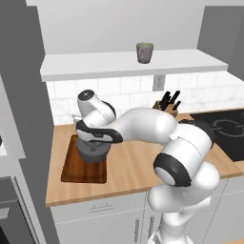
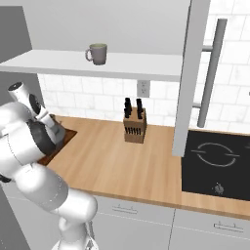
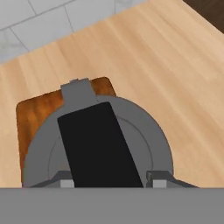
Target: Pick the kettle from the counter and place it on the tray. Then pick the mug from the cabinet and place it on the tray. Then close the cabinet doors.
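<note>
— Kettle point(image 3: 148, 144) first! Where is it?

— It sits on the tray point(image 1: 71, 172), near the tray's back end. It stands up straight.

— Is the gripper point(image 3: 111, 183) holding it?

— Yes. The two fingers point(image 3: 158, 178) press on the black handle point(image 3: 98, 144), one on each side. The hand comes down on it from above.

— What does the tray lie on?

— It lies flat on the counter point(image 1: 136, 162), at the left end. The kettle hides part of it. Brown wood shows in front of the kettle and beside the spout.

— What is farther along the counter?

— A knife block point(image 2: 135, 128) stands by the tiled wall, well apart from the tray. Past it, on the right, is the black hob point(image 2: 215, 166).

— And up high?

— A white shelf point(image 1: 119, 66) in the cabinet runs above the counter. The mug point(image 1: 144, 52) stands on it, upright and alone.

— Which way does the mug's handle point?

— From the right camera it points left.

— Are the doors shut?

— No. One door point(image 2: 188, 73) swings out toward us, so we see its thin edge. Its long metal bar point(image 2: 214, 68) sticks out on the right side.
</note>
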